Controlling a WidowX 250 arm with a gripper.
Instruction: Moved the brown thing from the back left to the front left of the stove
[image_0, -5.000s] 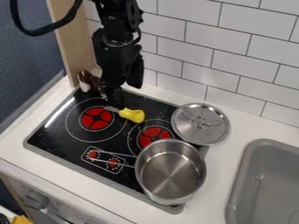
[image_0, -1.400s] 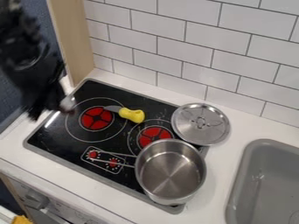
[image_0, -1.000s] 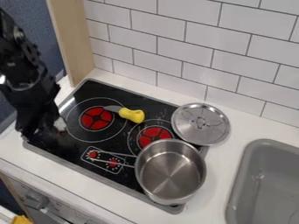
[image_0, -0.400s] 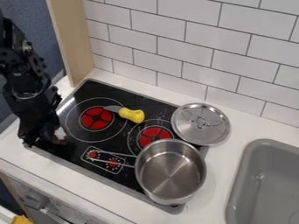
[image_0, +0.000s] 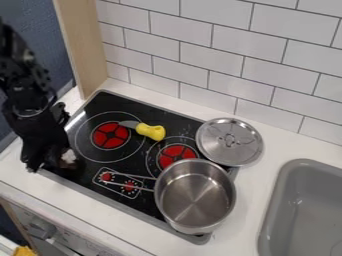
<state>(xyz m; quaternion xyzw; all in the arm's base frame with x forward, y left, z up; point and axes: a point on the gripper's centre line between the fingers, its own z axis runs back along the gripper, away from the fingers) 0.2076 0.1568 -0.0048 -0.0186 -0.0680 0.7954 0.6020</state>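
Camera view, stove and surroundings: one black gripper (image_0: 47, 161), hung down from the upper left over the front left corner of the black stove (image_0: 87, 175); whether open, closed or gripping, cannot be told. One brown thing (image_0: 68, 159), pale in part, at the front left of the stove, right against the gripper and partly hidden by it; whether it rests on the stove top, cannot be told. One knife (image_0: 151, 132), yellow handle, grey blade, lying flat behind the middle, blade pointing left over the rear part of the left red burner (image_0: 110, 135). One second red burner (image_0: 176, 154), to the right of the first, between knife and pot. One metal pot (image_0: 195, 197), upright, uncovered, at the right front, its wire handle extending left above the control markings (image_0: 119, 182). One round metal lid (image_0: 229, 141), knob side up, at the right rear, just behind the pot, reaching past the stove's edge onto the white counter (image_0: 267, 150). One grey sink (image_0: 284, 200), set in the counter at the far right. White wall tiles (image_0: 227, 65) behind; one upright wooden panel (image_0: 83, 47), rear left.
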